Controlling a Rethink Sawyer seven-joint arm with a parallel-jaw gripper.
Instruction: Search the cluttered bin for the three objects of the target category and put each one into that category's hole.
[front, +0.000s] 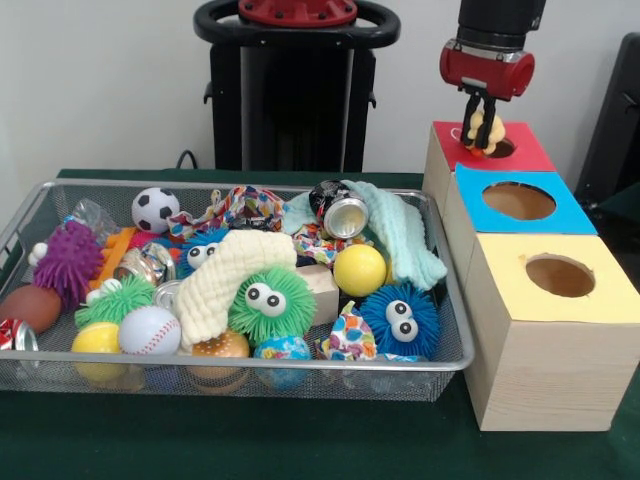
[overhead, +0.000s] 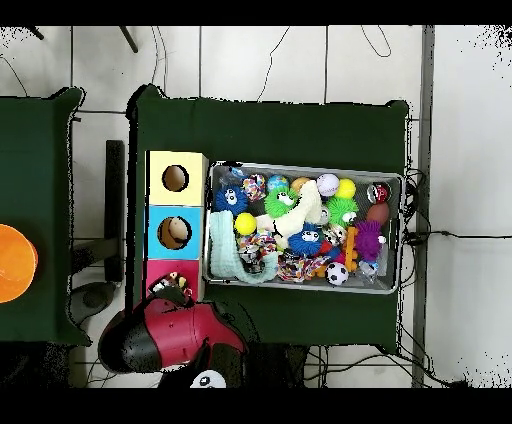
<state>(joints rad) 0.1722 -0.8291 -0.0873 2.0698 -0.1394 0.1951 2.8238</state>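
Hand: your hand (front: 485, 128) is clamped on a yellow toy (front: 489, 130); both hang just above the red box's hole (front: 497, 148)
Hidden: the toy's shape is unclear; fingers cover it

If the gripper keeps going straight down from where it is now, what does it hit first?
The gripper, shut on a small yellowish object, points down at the hole in the red-topped box. It would likely enter the hole, though it may clip the rim; depth is unclear.

The arm reaches straight down, its hand (front: 484, 127) clamped shut.
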